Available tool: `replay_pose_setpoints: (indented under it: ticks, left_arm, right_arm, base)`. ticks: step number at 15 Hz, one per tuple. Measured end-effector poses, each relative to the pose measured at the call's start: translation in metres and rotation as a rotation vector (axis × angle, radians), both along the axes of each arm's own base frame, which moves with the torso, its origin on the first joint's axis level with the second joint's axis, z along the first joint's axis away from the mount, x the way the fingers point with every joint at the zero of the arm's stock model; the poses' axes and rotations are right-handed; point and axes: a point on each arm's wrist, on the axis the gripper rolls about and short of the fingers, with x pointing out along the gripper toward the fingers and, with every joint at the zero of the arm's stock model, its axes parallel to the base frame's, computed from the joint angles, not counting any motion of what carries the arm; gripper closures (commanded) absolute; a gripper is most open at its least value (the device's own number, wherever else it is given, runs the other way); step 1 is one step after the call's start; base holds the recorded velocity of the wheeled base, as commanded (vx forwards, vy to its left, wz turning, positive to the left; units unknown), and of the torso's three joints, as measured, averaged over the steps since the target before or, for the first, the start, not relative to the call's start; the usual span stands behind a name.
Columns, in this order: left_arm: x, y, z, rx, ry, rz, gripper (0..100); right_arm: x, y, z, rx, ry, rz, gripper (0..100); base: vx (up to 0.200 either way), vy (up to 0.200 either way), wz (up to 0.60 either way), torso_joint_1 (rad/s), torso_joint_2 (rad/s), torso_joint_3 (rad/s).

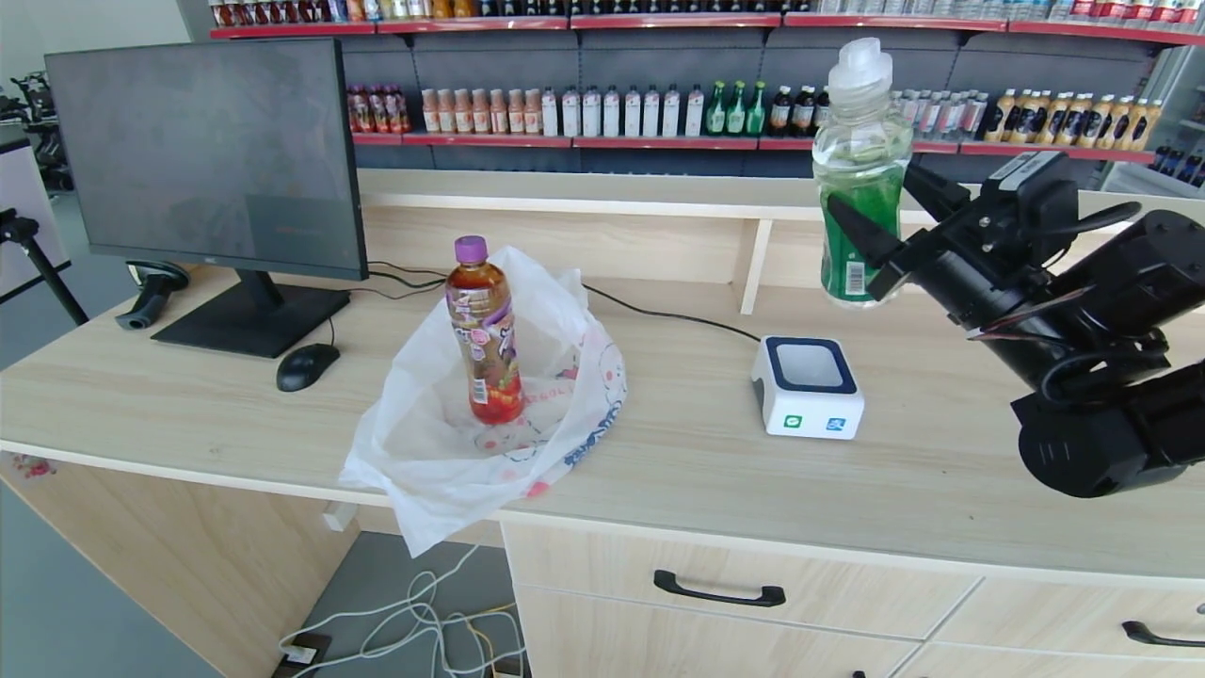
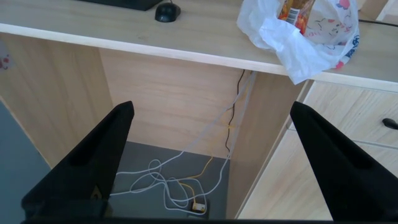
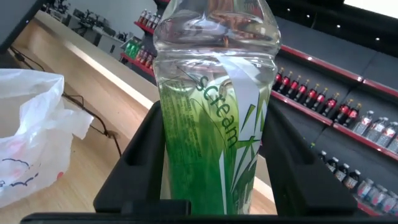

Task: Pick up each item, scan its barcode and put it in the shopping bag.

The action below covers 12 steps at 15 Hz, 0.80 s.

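Here the green bottle (image 1: 861, 122) hangs upright in the air, its labelled lower body clamped between the fingers of the right gripper (image 1: 874, 202). It sits above the counter (image 1: 706, 471), beyond the white scanner (image 1: 808, 386). Farther left, the shopping bag (image 1: 424, 452) holds a standing orange bottle (image 1: 485, 330). The left gripper (image 2: 211, 109) is spread wide below the counter's edge.

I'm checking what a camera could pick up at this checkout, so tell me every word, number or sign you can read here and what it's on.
green bottle: large slanted brand lettering, "scream"; its barcode digits too small.
tea bottle: label print too small.
shopping bag: coloured print, blurred.
scanner: two small icons, no readable words.
monitor: bezel logo too small.
shelf bottles: labels too small.
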Motion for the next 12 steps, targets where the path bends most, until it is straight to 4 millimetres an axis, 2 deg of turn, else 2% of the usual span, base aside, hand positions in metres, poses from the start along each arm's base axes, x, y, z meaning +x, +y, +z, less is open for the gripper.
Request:
replay_pose_setpoints:
  ticks: [4,12]
  left_arm:
    - [0.000,0.000,0.000,-0.001,0.000,0.000,0]
    - [0.000,0.000,0.000,-0.001,0.000,0.001,0]
  right_arm:
    - [-0.022,-0.015,-0.006,0.072,0.101,-0.023,100]
    - [-0.072,-0.024,-0.028,0.190,0.306,-0.005,100]
  base:
    - [0.000,0.000,0.00,0.000,0.00,0.000]
    - [0.000,0.000,0.00,0.000,0.00,0.000]
